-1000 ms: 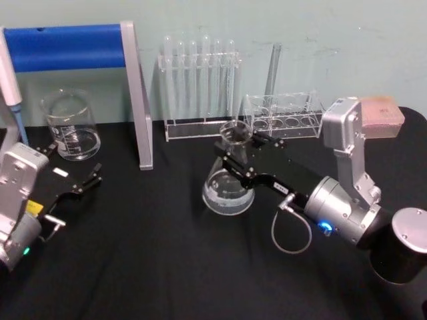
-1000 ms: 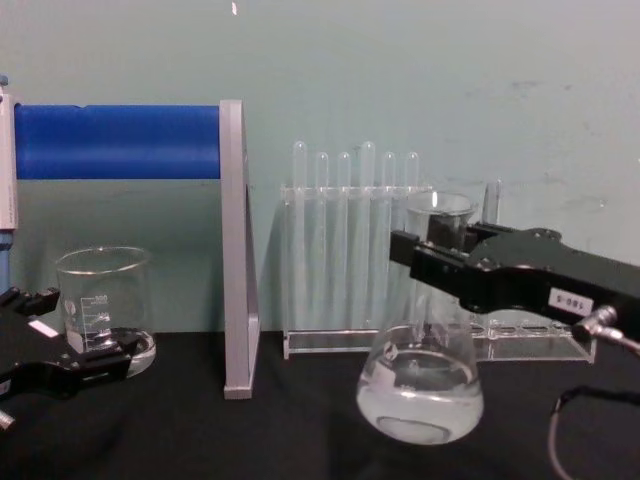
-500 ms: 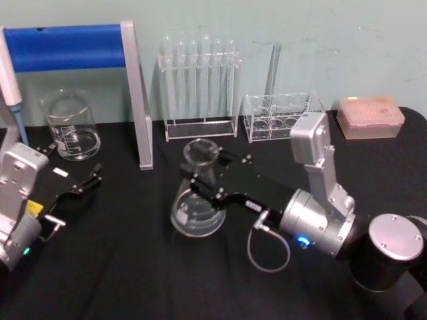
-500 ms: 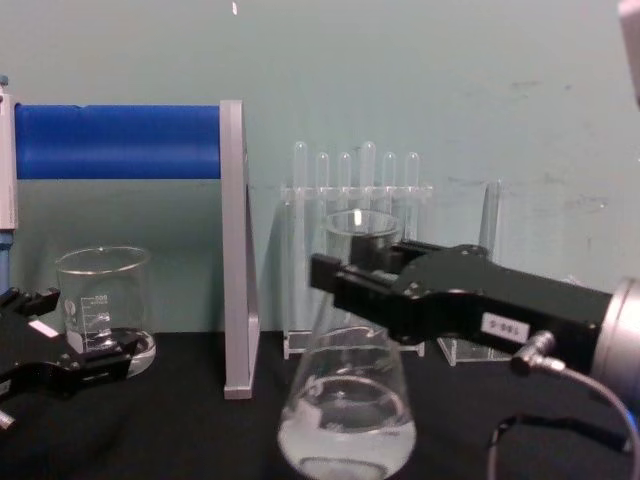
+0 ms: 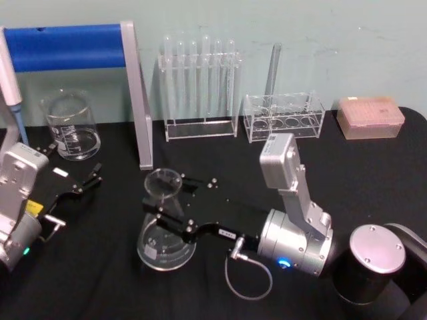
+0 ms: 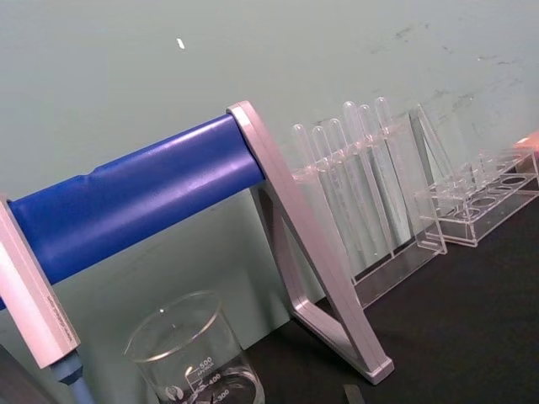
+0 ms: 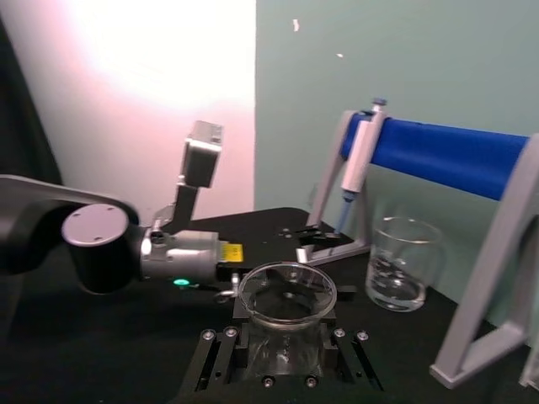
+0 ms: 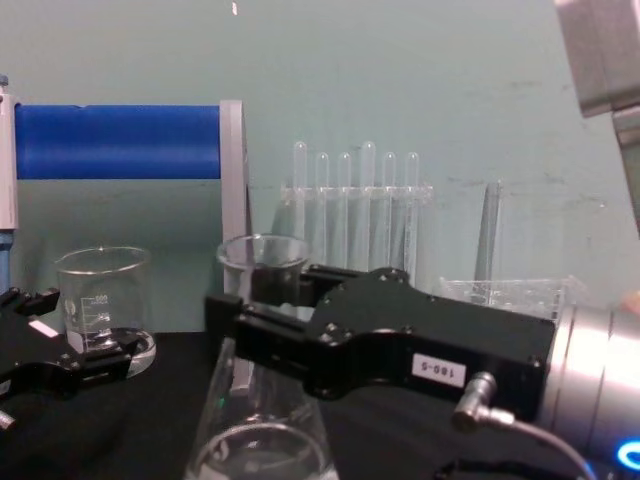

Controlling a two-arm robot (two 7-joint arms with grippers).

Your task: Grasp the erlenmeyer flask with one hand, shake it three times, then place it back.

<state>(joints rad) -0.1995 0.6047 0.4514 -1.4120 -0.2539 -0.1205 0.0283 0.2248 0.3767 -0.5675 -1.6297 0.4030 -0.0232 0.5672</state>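
Left of centre on the table (image 5: 373, 180), the erlenmeyer flask (image 5: 165, 245) sits roughly upright, narrow neck up and wide base down. The chest view shows a shallow layer of clear liquid in the base.

The right pincer (image 5: 163, 198) is clenched on the neck just below the flared rim, one finger on either side. Its fingers lie about level, so they cross the flask's long axis nearly at right angles. The right arm reaches in from the robot's right, which puts the flask at the leftward tip of the pincer. Whether the base touches the table or hangs just above it cannot be told, because the chest view cuts the base off.

The left pincer (image 5: 73, 167) rests near the table's left edge, spread and empty, near the flask but apart from it.

Behind the flask stands the grey upright of the blue-barred stand (image 5: 137, 100). The beaker (image 5: 70, 127) is farther back on the left, and the test-tube rack (image 5: 200, 87) stands against the wall.

Judged from this grip, any further shake or the setting-down depends on keeping the neck vertical. A sideways stroke to the left has the least room, since the left pincer lies on that side.
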